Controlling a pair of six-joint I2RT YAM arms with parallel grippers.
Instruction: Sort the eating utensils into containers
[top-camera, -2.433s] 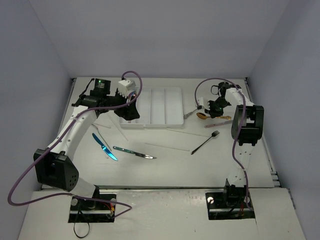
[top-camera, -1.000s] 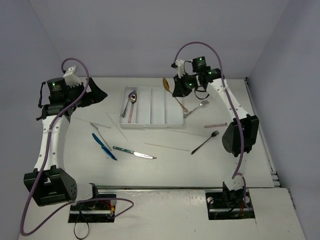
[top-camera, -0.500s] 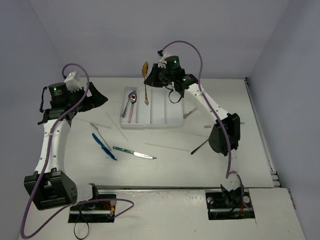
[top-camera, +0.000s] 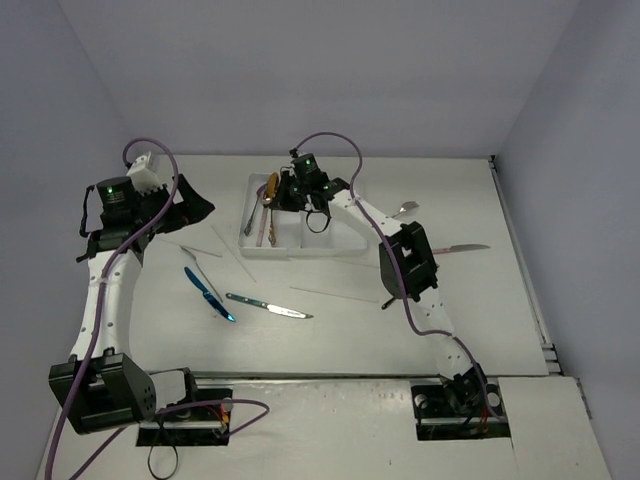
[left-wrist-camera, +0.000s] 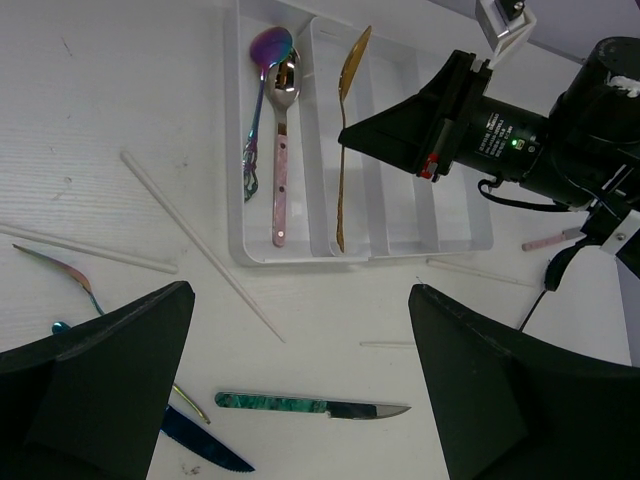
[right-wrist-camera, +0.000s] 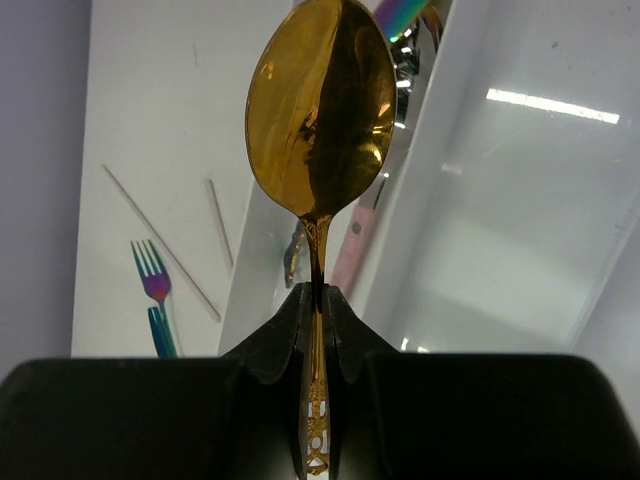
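**A:** Where is the gold spoon (right-wrist-camera: 320, 110)?

**B:** The right fingers (right-wrist-camera: 288, 338) are clamped narrow on its handle, just below the bowl. In the left wrist view it stands on edge over the second compartment from the left of the white tray (left-wrist-camera: 232, 150). The bowl points to 12 o'clock and the handle end to 6. I cannot tell whether it touches the tray floor.

**A:** Is anything else in the tray?

**B:** Two spoons lie side by side in the leftmost compartment. One is a purple-iridescent spoon (left-wrist-camera: 268, 48) and the other a pink-handled spoon (left-wrist-camera: 281, 150). Both have their bowls at 12 o'clock.

**A:** And the left arm?

**B:** The left fingers (left-wrist-camera: 110, 370) are spread wide and hold nothing. In the top view they hang above the bench (top-camera: 450, 320) at 9 o'clock from the tray, well apart from it.

**A:** What lies loose on the bench?

**B:** At 7 o'clock from the tray are a blue knife (top-camera: 206, 291) and a green-handled knife (left-wrist-camera: 300, 406), near each other but not touching. A fork with purple tines (right-wrist-camera: 150, 285) lies just beside the blue knife. A pale stick (left-wrist-camera: 200, 243) runs slantwise between the tray and the knives, and more sticks lie flat around it. At 3 o'clock from the tray is a silver utensil (top-camera: 405, 209), too small to name. A pink-handled knife (top-camera: 462, 247) sits at 4 o'clock, near the bench's right edge.
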